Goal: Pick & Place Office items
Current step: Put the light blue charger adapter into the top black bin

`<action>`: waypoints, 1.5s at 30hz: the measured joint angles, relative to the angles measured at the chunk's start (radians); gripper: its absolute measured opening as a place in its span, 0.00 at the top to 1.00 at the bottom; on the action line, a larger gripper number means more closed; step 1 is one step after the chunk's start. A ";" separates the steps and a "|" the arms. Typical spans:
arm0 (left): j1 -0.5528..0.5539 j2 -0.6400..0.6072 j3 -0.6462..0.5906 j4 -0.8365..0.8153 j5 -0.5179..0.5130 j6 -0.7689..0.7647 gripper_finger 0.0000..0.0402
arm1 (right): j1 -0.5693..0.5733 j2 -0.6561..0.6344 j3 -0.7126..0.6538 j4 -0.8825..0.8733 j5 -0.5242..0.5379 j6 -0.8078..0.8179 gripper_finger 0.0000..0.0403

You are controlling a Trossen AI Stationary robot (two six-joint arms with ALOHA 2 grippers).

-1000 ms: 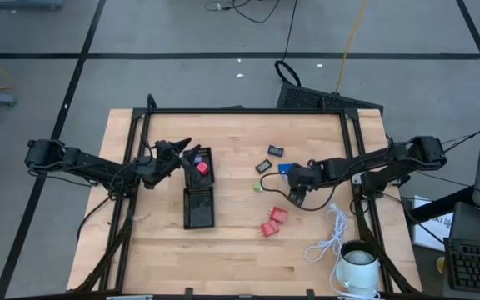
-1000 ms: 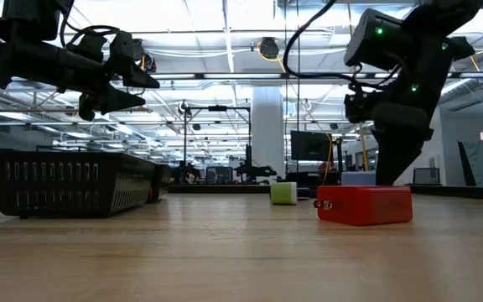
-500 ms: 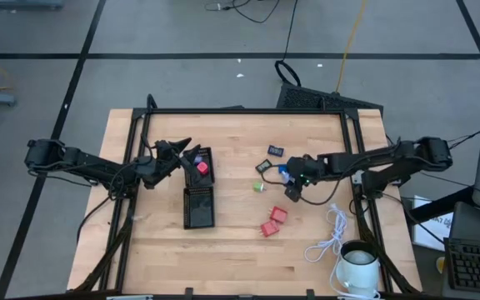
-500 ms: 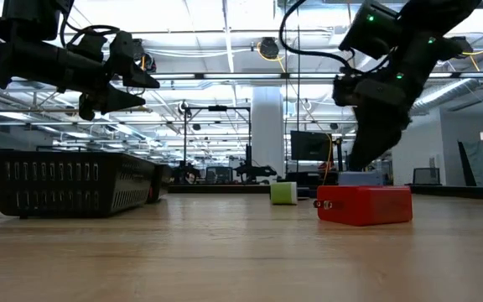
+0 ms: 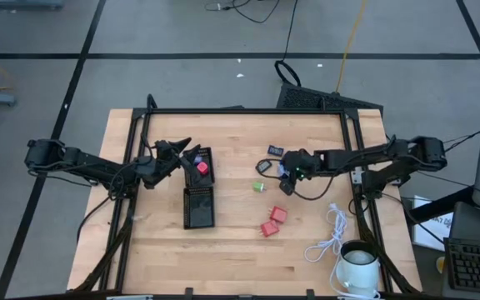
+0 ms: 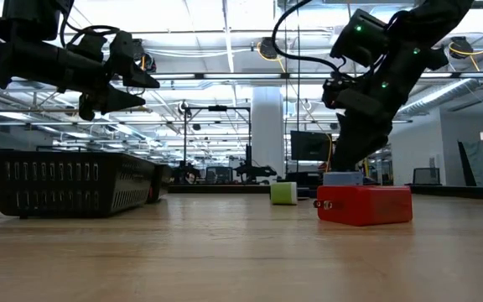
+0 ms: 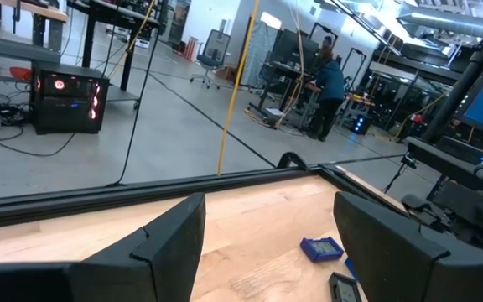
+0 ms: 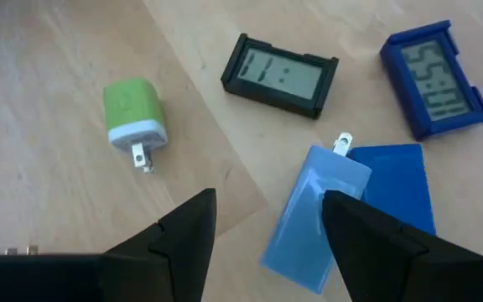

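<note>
Seeing my right gripper (image 8: 262, 243) hang over blue plug (image 8: 317, 214), fingers apart, nothing held; green plug (image 8: 133, 115) and black clock (image 8: 280, 74) nearby; left gripper (image 5: 176, 152) apart above tray (image 5: 199, 206)

On the pale wooden worktop (image 5: 240, 242), a black slotted plastic tray (image 5: 198, 207) holds a red block (image 5: 201, 167). Right of the tray lie a green-and-white plug adapter (image 8: 132, 113), a black digital clock (image 8: 280, 75), a blue digital clock (image 8: 433, 78), a light blue charger (image 8: 313, 216) and two red chargers (image 5: 273, 221).
</note>
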 joint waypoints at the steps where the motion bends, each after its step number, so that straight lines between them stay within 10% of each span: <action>1: 0.000 0.000 0.000 0.000 0.000 0.000 0.34 | 0.002 -0.014 -0.001 -0.001 -0.001 -0.012 0.48; 45: 0.000 0.000 0.000 0.000 0.020 0.000 0.34 | -0.013 0.116 -0.001 0.061 0.116 -0.063 0.49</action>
